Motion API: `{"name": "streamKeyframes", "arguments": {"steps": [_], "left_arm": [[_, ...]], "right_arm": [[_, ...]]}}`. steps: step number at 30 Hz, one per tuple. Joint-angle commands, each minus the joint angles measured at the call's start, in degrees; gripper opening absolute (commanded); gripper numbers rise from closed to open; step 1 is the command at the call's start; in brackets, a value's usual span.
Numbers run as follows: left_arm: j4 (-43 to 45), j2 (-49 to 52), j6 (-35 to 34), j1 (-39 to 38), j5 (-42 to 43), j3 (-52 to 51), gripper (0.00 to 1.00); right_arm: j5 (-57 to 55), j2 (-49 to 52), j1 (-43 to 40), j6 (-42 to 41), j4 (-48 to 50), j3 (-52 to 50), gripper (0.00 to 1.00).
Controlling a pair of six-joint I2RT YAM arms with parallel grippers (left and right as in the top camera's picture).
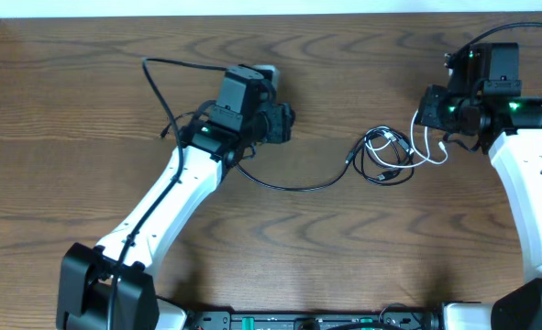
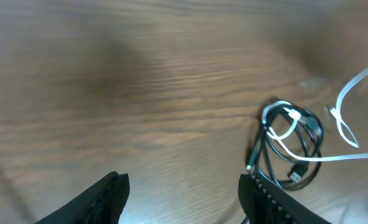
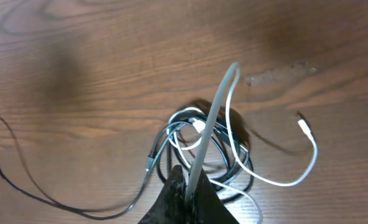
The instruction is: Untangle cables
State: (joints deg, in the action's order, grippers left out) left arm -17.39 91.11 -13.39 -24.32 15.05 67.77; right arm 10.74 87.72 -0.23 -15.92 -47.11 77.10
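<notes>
Wood-grain bench (image 1: 344,266), with the tangle sitting right of centre: black cable (image 1: 298,188) coiled up with the white cable (image 3: 213,118) looped through it, black tail trailing left toward the left arm. Left fingers (image 2: 112,190) are apart, nothing between them. Right fingers (image 3: 187,186) are clamped on the white cable, one strand arching up off the coil.

Soft, even light falls on the wooden table (image 1: 344,257), with only faint shadows. The left wrist view is blurred in places; in the right wrist view the near white cable (image 3: 212,118) is out of focus.
</notes>
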Motion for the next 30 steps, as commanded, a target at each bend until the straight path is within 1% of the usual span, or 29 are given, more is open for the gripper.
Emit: {"name": "streamKeyframes", "arguments": {"steps": [1, 6, 9, 13, 18, 21, 25, 26, 27, 30], "left_arm": [[1.49, 3.37, 6.29, -0.96, 4.87, -0.28, 0.64], [6.73, 9.86, 11.3, -1.44, 15.15, -0.28, 0.64], [12.07, 14.05, 11.89, -1.44, 22.71, -0.28, 0.64], [18.78, 18.1, 11.89, -1.73, 28.35, -0.28, 0.64], [22.71, 21.16, 12.92, -3.45, 28.89, -0.28, 0.63], [23.32, 22.82, 15.74, -4.94, 28.81, -0.28, 0.63], [23.69, 24.63, 16.41, -6.99, 23.67, -0.26, 0.63], [23.85, 24.9, 16.48, -7.48, 22.27, -0.26, 0.62], [24.04, 25.05, 16.87, -7.93, 21.24, -0.26, 0.59], [24.79, 25.07, 18.97, -9.05, 19.8, -0.26, 0.57]], "right_arm": [[-0.22, 0.04, -1.46, 1.49, -0.74, 0.68, 0.01], [0.39, 0.04, -2.89, 4.24, -2.86, 0.68, 0.01], [0.35, 0.04, -3.3, 5.4, -3.91, 0.68, 0.01], [0.39, 0.04, -3.32, 5.75, -4.59, 0.68, 0.01], [2.14, 0.04, -3.32, 5.73, -4.59, 0.68, 0.01], [5.25, 0.04, -3.32, 5.73, -4.48, 0.68, 0.01], [7.91, 0.04, -3.32, 5.73, -4.55, 0.68, 0.01], [8.11, 0.04, -3.32, 5.73, -4.59, 0.68, 0.01], [8.09, 0.04, -3.32, 5.73, -4.79, 0.68, 0.01], [8.11, 0.04, -3.32, 5.73, -5.4, 0.68, 0.01]]}}
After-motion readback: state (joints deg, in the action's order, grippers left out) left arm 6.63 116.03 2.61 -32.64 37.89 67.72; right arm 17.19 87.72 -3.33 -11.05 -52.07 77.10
